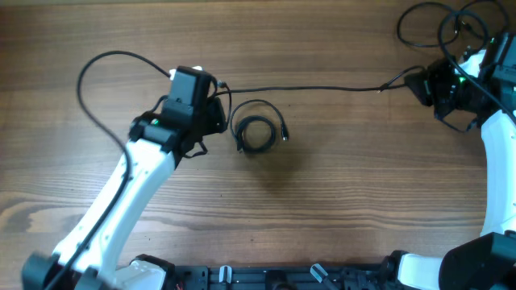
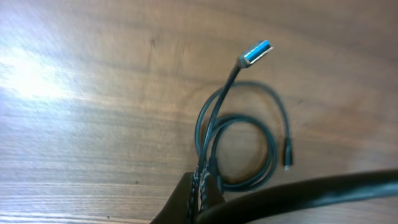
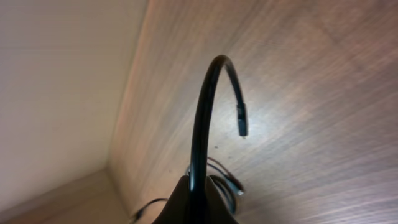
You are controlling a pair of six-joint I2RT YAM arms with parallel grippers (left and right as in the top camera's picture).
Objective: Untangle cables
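Note:
One thin black cable [image 1: 314, 89] runs taut across the table between both grippers. My left gripper [image 1: 218, 103] is shut on its left end; in the left wrist view the fingers [image 2: 198, 198] pinch the cord [image 2: 221, 106] just below its blue-tipped USB plug [image 2: 257, 53], which sticks up. My right gripper [image 1: 409, 80] is shut on the other end; in the right wrist view the cord [image 3: 200, 124] arcs up out of the closed fingers [image 3: 180, 202] and its small plug [image 3: 241, 121] hangs down. A second cable [image 1: 242, 133] lies coiled on the table just right of the left gripper, also seen as a ring [image 2: 273, 149].
More thin black cables [image 1: 401, 31] lie in loose loops at the far right corner behind the right gripper, partly visible as cords [image 3: 227, 177]. The taut black cable [image 2: 323, 186] crosses the left wrist view. A wall borders the table on the right wrist view's left.

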